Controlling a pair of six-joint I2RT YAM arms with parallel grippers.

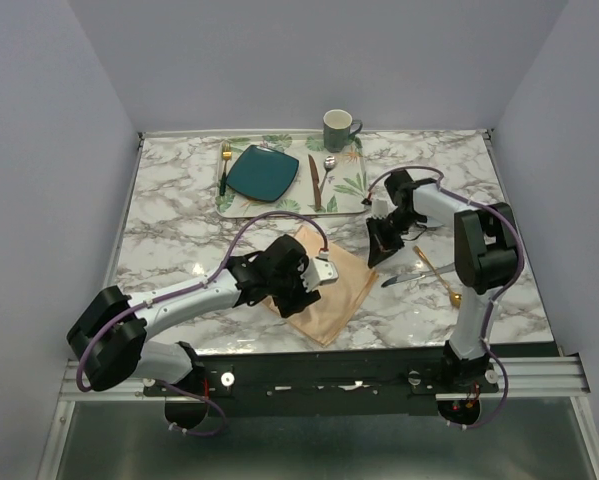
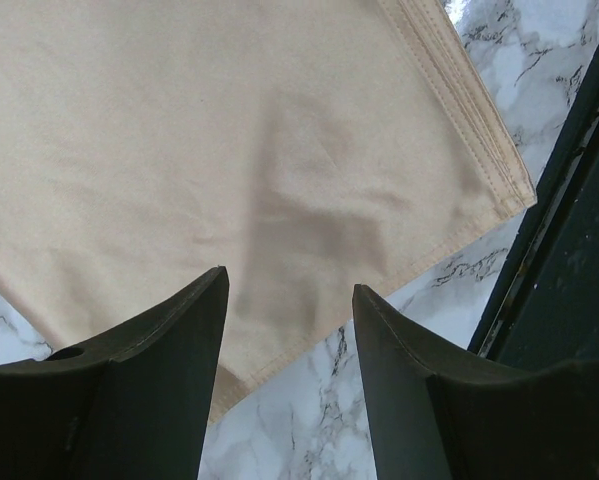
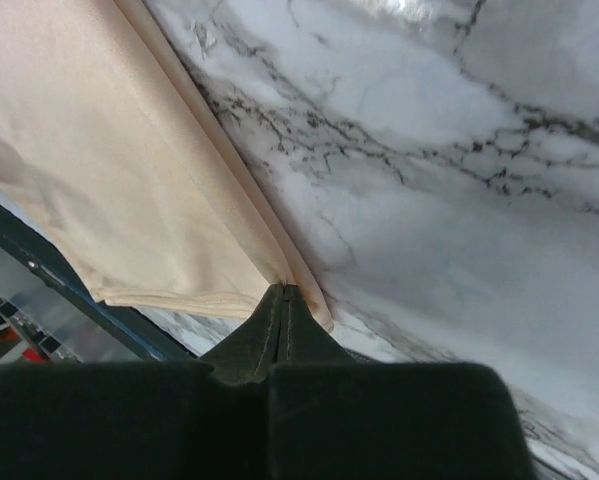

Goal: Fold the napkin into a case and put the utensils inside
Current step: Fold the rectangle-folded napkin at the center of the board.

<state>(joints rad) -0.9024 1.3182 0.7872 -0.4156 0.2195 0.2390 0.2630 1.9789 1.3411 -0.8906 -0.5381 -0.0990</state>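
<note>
Right end effector (image 3: 283, 300): fingers pressed fully together, tips meeting on the doubled hem of the napkin (image 1: 334, 290) close to one corner. The cloth looks pinched between them.

Left end effector (image 2: 289, 288): fingers parted, roughly mid-width, nothing between them. It hangs over the napkin near its left corner; cannot tell whether the tips touch the cloth.

Napkin: lies flat on the marble tabletop (image 1: 179, 240) near the front edge, turned diamond-wise, partly under the left wrist.

Utensils: silver knife (image 1: 404, 279) and gold spoon (image 1: 444, 284) lie crossed on the tabletop just right of the napkin, beside the right arm, clear of the cloth.

Farther back: leaf-patterned tray (image 1: 354, 192) carrying a teal plate (image 1: 262, 172); a green mug (image 1: 338, 130) stands at the tray's rear right corner.
</note>
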